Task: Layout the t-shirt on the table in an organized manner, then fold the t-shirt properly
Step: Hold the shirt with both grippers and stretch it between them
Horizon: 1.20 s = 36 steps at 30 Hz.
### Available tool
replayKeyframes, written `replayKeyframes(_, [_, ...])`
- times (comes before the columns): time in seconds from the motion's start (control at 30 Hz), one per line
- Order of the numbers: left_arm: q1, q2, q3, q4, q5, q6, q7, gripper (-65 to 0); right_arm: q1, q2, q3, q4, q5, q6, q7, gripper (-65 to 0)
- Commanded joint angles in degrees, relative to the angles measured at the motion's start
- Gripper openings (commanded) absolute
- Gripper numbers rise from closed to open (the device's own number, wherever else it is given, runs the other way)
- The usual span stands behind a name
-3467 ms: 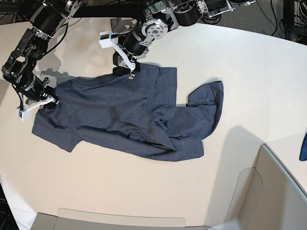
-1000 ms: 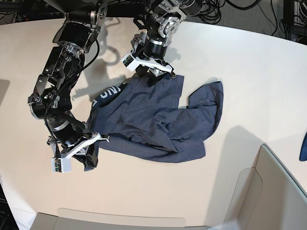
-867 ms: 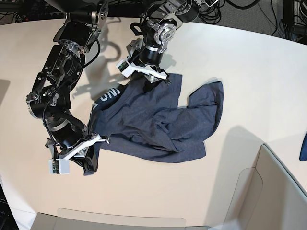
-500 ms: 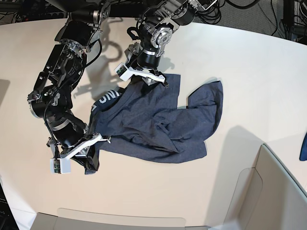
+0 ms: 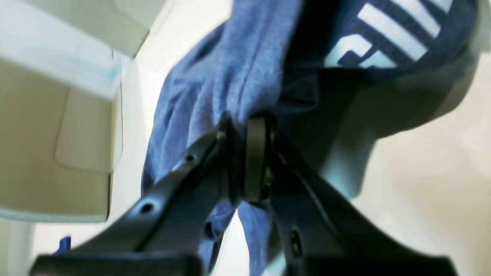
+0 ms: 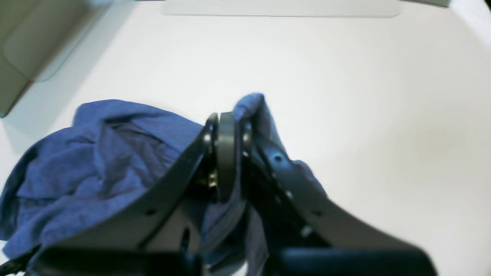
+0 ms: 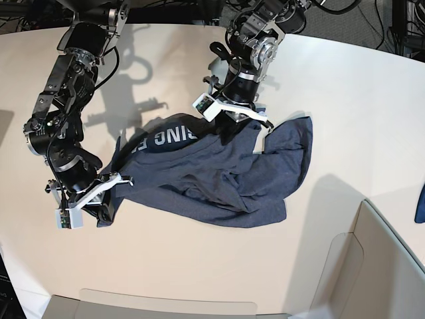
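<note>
**Both end effectors clamped on the shirt, cloth bunched mid-desk**

The dark navy-grey heathered short-sleeved t-shirt (image 7: 212,176) lies crumpled on the large off-white matte desk (image 7: 345,100), roughly at its middle, with pale block lettering (image 7: 169,137) showing on a raised fold near its upper left. One part of the cloth spreads toward the right of the base view, and creases run across the body.

The left end effector (image 7: 234,116) sits at the shirt's upper edge. In the left wrist view its black fingers (image 5: 256,161) are pressed together with a fold of blue fabric (image 5: 230,76) pinched between them, and the lettering (image 5: 383,30) hangs just beyond.

The right end effector (image 7: 89,203) is at the shirt's lower left corner. Its wrist view shows the fingers (image 6: 226,153) closed tight on a peak of cloth (image 6: 251,105), which is lifted well off the desk (image 6: 345,76).

A grey-beige box wall (image 7: 372,266) stands at the lower right, well apart from the shirt.
</note>
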Motion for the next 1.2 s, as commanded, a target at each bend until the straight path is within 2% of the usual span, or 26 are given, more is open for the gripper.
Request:
replayKeyframes(0.0, [-0.3, -0.3, -0.1, 1.6, 0.9, 1.0, -0.9, -62.9, 1.2, 0.9, 0.0, 0.8, 0.6, 0.2, 1.7, -65.0])
replayKeyframes(0.13, [-0.2, -0.6, 0.3, 1.9, 1.1, 0.9, -1.3, -61.2, 0.9, 1.4, 0.0, 0.8, -0.3, 0.1, 1.7, -65.0])
replayKeyframes(0.4, [1.9, -1.2, 2.2, 2.8, 1.0, 0.7, -1.3, -60.9, -1.2, 1.4, 0.0, 0.8, -12.4, 0.6, 1.7, -65.0])
replayKeyframes(0.47, [1.8, -2.2, 3.8, 2.1, 0.9, 0.7, -1.3, -60.9, -1.4, 1.4, 0.0, 0.8, -12.6, 0.6, 1.7, -65.0])
replayKeyframes(0.7, [1.6, -1.8, 4.3, 0.8, 0.8, 0.7, -1.4, -60.3, -2.2, 3.2, -0.2, 0.8, -12.6, 0.6, 1.7, -65.0])
replayKeyframes(0.97, [1.5, -1.8, 4.3, 0.8, 0.8, 0.9, -1.5, -46.1, -3.5, 3.2, -0.1, 0.8, -12.6, 0.6, 1.7, -65.0])
replayKeyframes(1.17, [1.1, -1.8, 3.9, 0.8, 0.8, 0.9, -1.4, -47.7, -4.7, 3.2, -0.3, 0.9, -12.7, 0.6, 1.7, -65.0])
